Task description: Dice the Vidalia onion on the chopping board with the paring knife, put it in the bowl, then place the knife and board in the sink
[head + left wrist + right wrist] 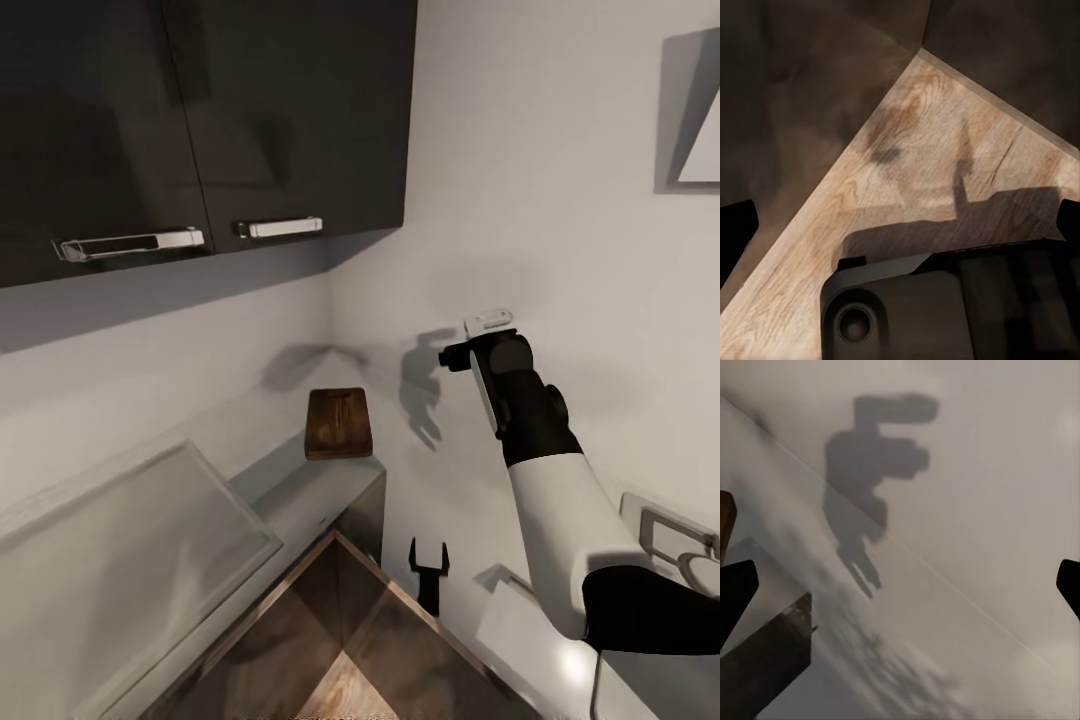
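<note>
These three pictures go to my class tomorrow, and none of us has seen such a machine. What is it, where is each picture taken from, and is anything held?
It is a simulated two-armed kitchen robot. The large picture comes from its head camera, looking down: the white and black right arm is raised towards the wall, and the left gripper is out of view. A brown chopping board lies on the grey countertop, under dark cabinets. The other two pictures come from wrist cameras: the left looks at the floor, the right at the wall and countertop. Both grippers look open and empty.
</note>
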